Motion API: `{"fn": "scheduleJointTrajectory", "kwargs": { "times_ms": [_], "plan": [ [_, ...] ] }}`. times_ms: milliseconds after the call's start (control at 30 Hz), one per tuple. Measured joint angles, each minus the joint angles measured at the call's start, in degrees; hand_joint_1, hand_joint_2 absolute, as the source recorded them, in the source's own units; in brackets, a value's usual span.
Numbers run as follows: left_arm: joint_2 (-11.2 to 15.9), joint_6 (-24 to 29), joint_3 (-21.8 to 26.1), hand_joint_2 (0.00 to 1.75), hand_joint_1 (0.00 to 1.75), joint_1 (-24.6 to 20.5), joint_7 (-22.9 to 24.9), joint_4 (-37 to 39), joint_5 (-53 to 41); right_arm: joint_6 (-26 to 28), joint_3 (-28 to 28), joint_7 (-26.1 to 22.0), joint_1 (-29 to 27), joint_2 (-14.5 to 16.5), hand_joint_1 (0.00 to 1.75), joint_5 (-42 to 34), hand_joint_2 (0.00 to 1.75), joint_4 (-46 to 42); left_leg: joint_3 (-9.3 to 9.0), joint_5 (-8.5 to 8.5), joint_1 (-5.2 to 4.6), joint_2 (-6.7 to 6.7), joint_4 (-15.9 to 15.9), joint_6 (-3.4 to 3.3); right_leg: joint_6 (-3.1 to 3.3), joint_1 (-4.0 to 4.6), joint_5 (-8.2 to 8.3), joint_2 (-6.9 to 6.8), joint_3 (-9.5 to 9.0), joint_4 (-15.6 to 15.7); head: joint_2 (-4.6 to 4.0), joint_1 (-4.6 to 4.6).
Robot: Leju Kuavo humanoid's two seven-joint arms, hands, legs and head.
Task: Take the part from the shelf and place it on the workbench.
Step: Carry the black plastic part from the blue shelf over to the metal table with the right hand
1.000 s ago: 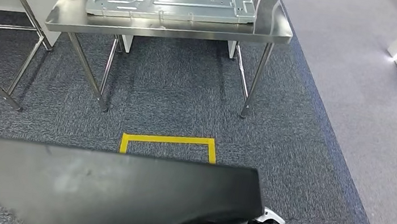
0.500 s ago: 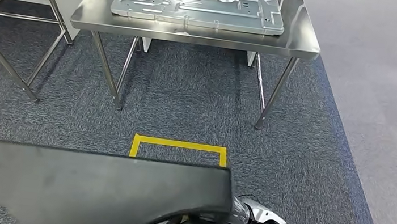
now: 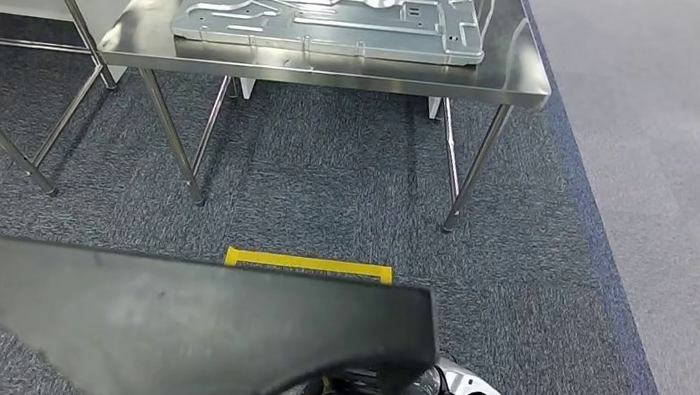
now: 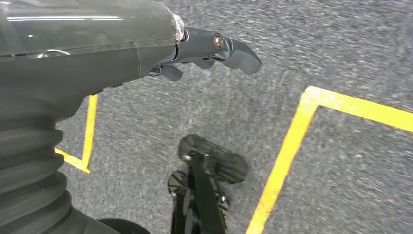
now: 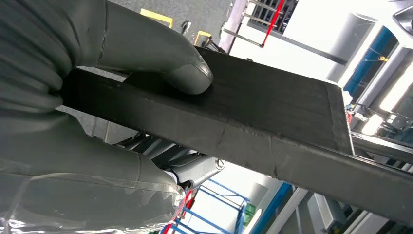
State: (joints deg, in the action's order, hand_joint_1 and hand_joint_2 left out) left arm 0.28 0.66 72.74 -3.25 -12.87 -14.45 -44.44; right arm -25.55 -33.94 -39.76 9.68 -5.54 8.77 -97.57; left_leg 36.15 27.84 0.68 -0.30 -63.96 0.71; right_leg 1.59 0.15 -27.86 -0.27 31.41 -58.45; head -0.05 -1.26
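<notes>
Gripping the dark part (image 3: pixel 178 333) in the right hand (image 5: pixel 97 97), left hand (image 4: pixel 209 51) hanging free, fingers apart. Facing the workbench (image 3: pixel 342 68), well apart. Risking a tilt or slip from that one-sided hold.

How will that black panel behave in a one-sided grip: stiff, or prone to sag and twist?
Probably stiff: the black panel runs straight across the head view without visible droop. Likely to twist, though: the right hand holds it near one end, so most of it overhangs. Its matte face looks grippy rather than slick.

Part (image 3: pixel 179 328) matt dark; workbench (image 3: pixel 526 83) polished steel; floor (image 3: pixel 326 195) rough carpet.
</notes>
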Motion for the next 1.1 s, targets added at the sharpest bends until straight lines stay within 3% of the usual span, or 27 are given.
{"fn": "scheduleJointTrajectory", "kwargs": {
  "times_ms": [67,200,267,367,400,433,500,533,600,700,767,867,900,933,1033,1100],
  "plan": [
    [0.02,0.01,0.00,1.75,0.00,-0.12,0.06,0.00,-0.03,0.07,0.00,0.00,-0.03,-0.04,1.62,-0.18,1.75,-0.13,-1.41,-0.99,-0.33,0.21,4.13,-0.66,-0.59,0.08,-0.57,0.00,-0.36,-0.06,0.00,-0.02],
    [0.23,0.01,0.00,1.75,0.00,-0.06,0.17,0.00,-0.15,0.07,0.00,-0.03,0.00,-0.09,1.62,-0.41,1.75,-0.45,-2.80,-1.43,-0.29,0.04,5.06,-2.23,-2.07,-0.02,-0.92,0.04,-0.44,-2.32,0.00,-0.09],
    [0.31,-0.01,0.00,1.75,0.00,-0.27,0.15,0.00,-0.22,0.07,0.00,-0.03,0.07,-0.11,1.62,-0.45,1.75,-0.67,-3.56,-1.21,-0.18,0.00,5.23,-2.73,-2.63,-0.23,-2.87,0.14,1.87,-6.70,0.00,-0.22],
    [0.40,-0.11,0.00,1.75,0.00,-0.26,0.13,0.00,-0.50,0.07,0.00,-0.02,-0.18,-0.17,1.62,-0.49,1.75,-0.79,-3.98,-0.54,-0.21,-0.06,5.22,-2.95,-3.21,-0.49,-6.49,0.18,8.11,-15.24,0.01,-0.26],
    [0.42,-0.15,0.00,1.75,0.00,-0.18,0.13,0.00,-0.60,0.08,0.00,-0.02,-0.31,-0.21,1.62,-0.49,1.75,-0.79,-4.25,-0.22,-0.21,-0.08,5.21,-2.91,-3.23,-0.53,-6.25,0.18,9.28,-15.89,0.01,-0.26],
    [0.44,-0.17,0.00,1.75,0.00,-0.11,0.13,0.00,-0.66,0.08,0.00,-0.02,-0.40,-0.26,1.62,-0.49,1.75,-0.80,-4.66,0.14,-0.21,-0.13,5.21,-2.83,-3.15,-0.55,-4.85,0.17,9.52,-14.73,0.01,-0.27],
    [0.43,-0.18,0.00,1.75,0.00,-0.09,0.13,0.01,-0.70,0.09,0.00,-0.02,-0.44,-0.32,1.62,-0.49,1.75,-0.84,-5.65,0.94,-0.21,-0.23,5.24,-2.54,-2.68,-0.45,0.35,0.18,7.26,-7.57,0.01,-0.29],
    [0.43,-0.20,0.00,1.75,0.00,-0.13,0.13,0.01,-0.70,0.09,0.00,-0.02,-0.45,-0.34,1.62,-0.49,1.75,-0.86,-6.09,1.29,-0.22,-0.28,5.28,-2.32,-2.39,-0.24,1.78,0.17,6.08,-4.24,0.01,-0.25],
    [0.43,-0.25,0.00,1.75,0.00,-0.18,0.11,0.02,-0.72,0.09,0.00,-0.03,-0.49,-0.40,1.62,-0.52,1.75,-0.92,-6.62,1.73,-0.24,-0.32,5.40,-1.69,-1.58,0.17,2.59,0.17,4.98,-1.03,0.01,-0.21],
    [0.44,-0.26,0.00,1.75,0.00,-0.16,0.08,0.03,-0.67,0.11,0.00,-0.03,-0.61,-0.52,1.62,-0.73,1.75,-1.25,-7.16,1.76,-0.34,-0.20,4.32,-0.67,-0.46,0.05,2.79,0.21,3.79,-0.29,0.01,-0.14],
    [0.44,-0.26,0.00,1.75,0.00,-0.29,-0.02,0.05,-0.61,0.22,0.00,-0.04,-0.65,-0.63,1.62,-1.08,1.75,-1.53,-5.22,2.85,-0.23,-0.10,0.18,-0.42,0.10,-0.15,2.39,0.15,2.60,0.08,0.01,0.00],
    [0.43,-0.26,0.01,1.75,0.00,-0.18,-0.22,0.07,-0.55,0.59,0.00,-0.03,-0.71,-0.84,1.62,-1.42,1.75,-1.75,1.11,6.93,-0.08,-0.04,-9.46,-0.07,0.52,0.01,1.35,0.14,1.64,0.16,0.01,0.14],
    [0.43,-0.26,0.01,1.75,0.00,-0.03,-0.28,0.09,-0.55,0.71,0.00,-0.03,-0.75,-0.91,1.62,-1.43,1.75,-1.75,2.47,7.35,-0.04,-0.04,-10.56,0.12,0.53,0.07,0.96,0.19,1.21,0.15,0.01,0.15],
    [0.42,-0.26,0.02,1.75,0.00,0.08,-0.36,0.10,-0.55,0.78,-0.01,-0.03,-0.78,-0.98,1.62,-1.44,1.75,-1.75,2.92,6.51,-0.02,-0.04,-9.71,0.21,0.48,0.11,0.51,0.25,0.68,0.12,0.01,0.15],
    [0.41,-0.26,0.05,1.75,0.00,0.13,-0.50,0.14,-0.55,0.89,-0.03,-0.02,-0.82,-1.10,1.62,-1.44,1.75,-1.76,0.54,-0.34,-0.14,0.07,0.34,-0.12,-0.03,0.18,-1.02,0.24,-1.17,-0.02,0.00,0.10],
    [0.39,-0.25,0.10,1.75,0.00,0.14,-0.50,0.15,-0.55,0.92,-0.08,-0.03,-0.81,-1.12,1.62,-1.41,1.75,-1.78,-0.52,-1.99,-0.46,0.21,3.87,-0.80,-0.67,0.22,-1.81,0.20,-1.78,-0.17,0.01,0.06]
  ]
}}
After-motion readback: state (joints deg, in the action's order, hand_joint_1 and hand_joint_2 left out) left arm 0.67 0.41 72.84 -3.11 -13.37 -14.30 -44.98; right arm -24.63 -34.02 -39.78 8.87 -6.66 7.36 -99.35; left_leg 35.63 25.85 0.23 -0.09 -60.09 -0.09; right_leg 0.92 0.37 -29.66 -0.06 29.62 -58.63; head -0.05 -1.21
